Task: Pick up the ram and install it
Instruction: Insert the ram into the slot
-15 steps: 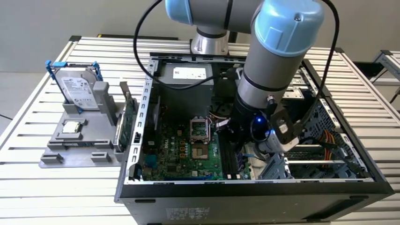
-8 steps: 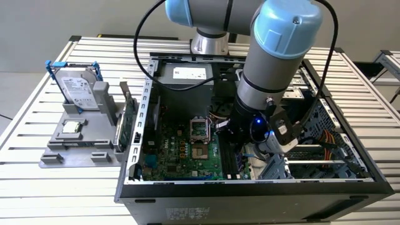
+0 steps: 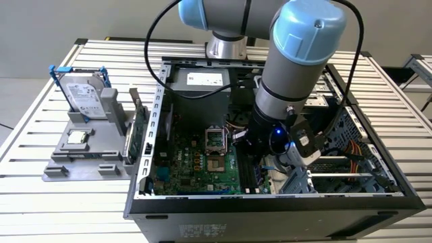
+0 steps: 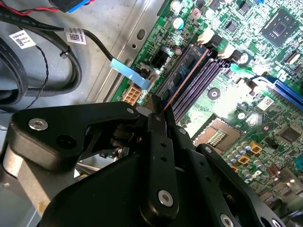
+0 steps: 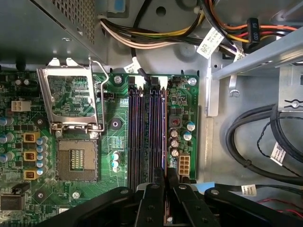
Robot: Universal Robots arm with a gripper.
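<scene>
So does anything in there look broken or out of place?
Nothing looks damaged. The gripper holds the ram edge-on over the memory slots, in line with them. The processor socket lies open and empty, its cover frame flipped up.

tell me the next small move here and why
Probably press the ram straight down: the gripper holds it edge-on along the outermost memory slot, apparently lined up with it, but whether it is fully seated cannot be told.
</scene>
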